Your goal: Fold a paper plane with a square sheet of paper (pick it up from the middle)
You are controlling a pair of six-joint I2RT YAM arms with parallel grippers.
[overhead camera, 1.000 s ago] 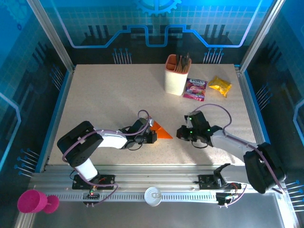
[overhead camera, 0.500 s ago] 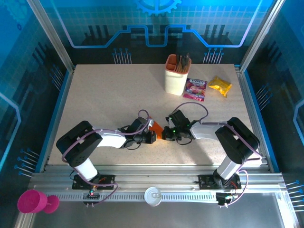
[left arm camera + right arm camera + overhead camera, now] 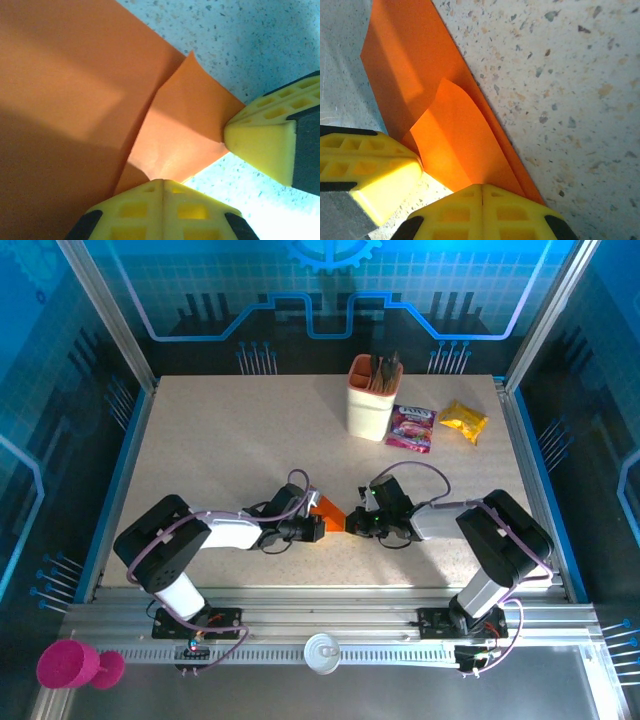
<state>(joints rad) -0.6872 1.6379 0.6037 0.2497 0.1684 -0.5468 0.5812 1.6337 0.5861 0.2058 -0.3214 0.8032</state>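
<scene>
1. Between the two sets of tips, near the middle of the table (image 3: 230, 440), stands a small raised flap (image 3: 185, 120) of the paper (image 3: 75, 100), curled up off the layer beneath it.
2. Left gripper (image 3: 162, 182): jaws clenched, pads meeting with no gap. The tip sits at the flap's near corner. I cannot tell whether any paper is nipped between the pads or only pressed under them.
3. Right gripper (image 3: 482, 187): also clenched, seam closed, its tip at the flap's opposite corner. Its own camera shows the flap running down to the tip, and again pinch or press cannot be told apart.
4. In the overhead view the two tips point at each other and stand just apart, with the paper bridging them.
5. Most of the paper lies flat beyond the tips, toward the far side of the table. It is folded, not yet a plane.
6. Its long creased edge runs on a slant away from the right gripper's tip and roughly across the line joining the tips.
7. Neither arm is nearer — both are at the flap, one per corner. My judgement is that the next crease depends on flattening the flap along that slanted edge, one tip anchoring while the other sweeps.
8. Well apart at the far right stand a cup (image 3: 371, 400) and two snack packets (image 3: 440, 424).
</scene>
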